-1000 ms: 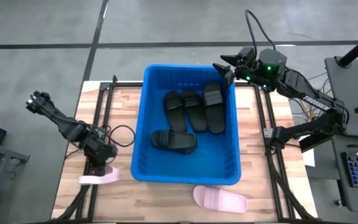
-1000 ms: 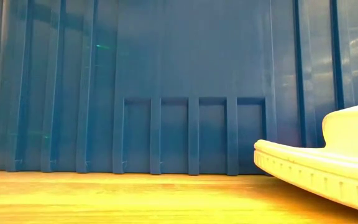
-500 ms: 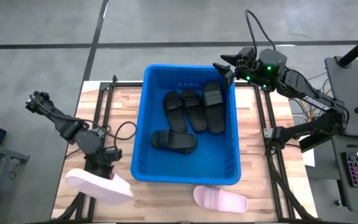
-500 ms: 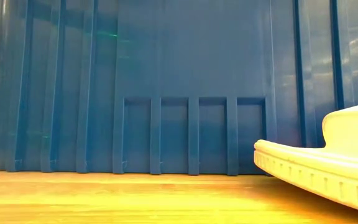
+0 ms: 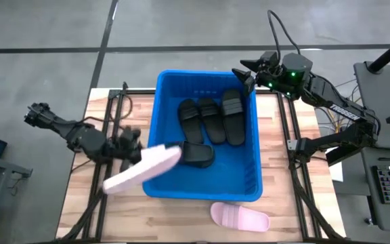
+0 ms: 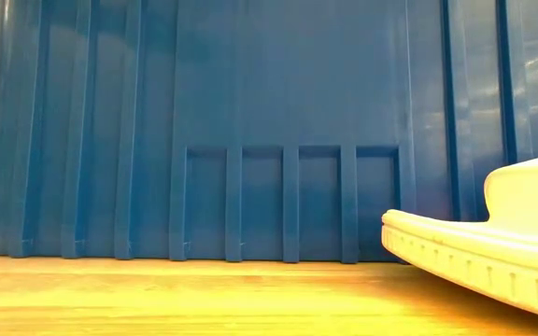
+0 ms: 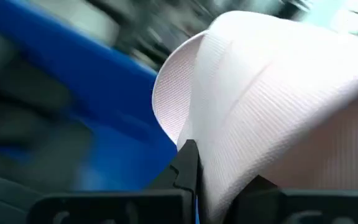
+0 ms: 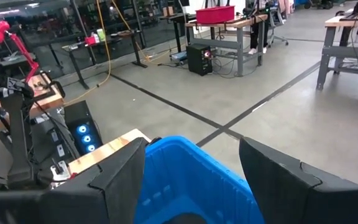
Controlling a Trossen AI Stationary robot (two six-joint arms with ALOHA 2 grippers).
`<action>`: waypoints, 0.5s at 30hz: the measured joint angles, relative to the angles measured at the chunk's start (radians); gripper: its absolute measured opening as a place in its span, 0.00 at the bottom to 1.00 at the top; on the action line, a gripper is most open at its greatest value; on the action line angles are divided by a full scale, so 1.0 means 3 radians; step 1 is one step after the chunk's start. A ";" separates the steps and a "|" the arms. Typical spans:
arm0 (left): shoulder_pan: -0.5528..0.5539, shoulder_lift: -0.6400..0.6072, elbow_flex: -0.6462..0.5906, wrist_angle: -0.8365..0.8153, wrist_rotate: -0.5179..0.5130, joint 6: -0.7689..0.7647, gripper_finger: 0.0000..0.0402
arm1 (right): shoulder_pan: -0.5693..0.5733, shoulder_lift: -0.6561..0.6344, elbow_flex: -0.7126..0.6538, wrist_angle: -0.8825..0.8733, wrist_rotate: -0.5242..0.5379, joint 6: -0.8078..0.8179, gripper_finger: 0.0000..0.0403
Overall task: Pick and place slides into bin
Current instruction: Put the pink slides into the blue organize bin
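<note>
The blue bin (image 5: 205,135) stands mid-table with several black slides (image 5: 212,122) lying inside. My left gripper (image 5: 135,150) is shut on a pale pink slide (image 5: 143,168), held in the air beside the bin's left wall; one end of the slide reaches over the rim. In the left wrist view the slide's ribbed strap (image 7: 260,93) fills the frame above my gripper (image 7: 222,186). A second pink slide (image 5: 240,217) lies sole-down on the table in front of the bin, and also shows in the low view (image 6: 493,247). My right gripper (image 5: 246,73) waits open above the bin's far right corner. My left gripper pinches the pink slide at its ribbed strap (image 7: 225,155) between the two fingers (image 7: 188,168), about midway along the slide. It comes nearly level from the table's left side, across the slide. The slide is lifted clear and slants, its higher end (image 5: 171,154) over the bin's left rim.
Black frame rails (image 5: 114,115) run along both sides of the wooden table (image 5: 283,203). The bin's near wall (image 6: 250,131) fills the low view. The right wrist view shows the bin's rim (image 8: 191,165) between open fingers, with workshop floor and benches beyond.
My left gripper has risen from the table's near left and swung toward the bin, tipping from pointing down to nearly level. The pink slide went with it, lifted clear of the table and turned about, so that one end now hangs over the bin's left rim.
</note>
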 joint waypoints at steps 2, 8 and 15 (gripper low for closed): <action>0.0116 0.0030 0.0058 0.0038 -0.0245 0.0215 0.00 | 0.0000 0.0000 0.0000 0.0001 -0.0001 0.0071 0.62; 0.0582 0.0206 0.0184 0.0013 -0.0684 0.1013 0.00 | 0.0000 0.0000 0.0000 0.0005 -0.0029 0.0292 0.62; 0.1115 0.0607 0.0518 0.0027 -0.0892 0.1822 0.00 | 0.0000 0.0001 0.0000 0.0006 -0.0732 0.0491 0.62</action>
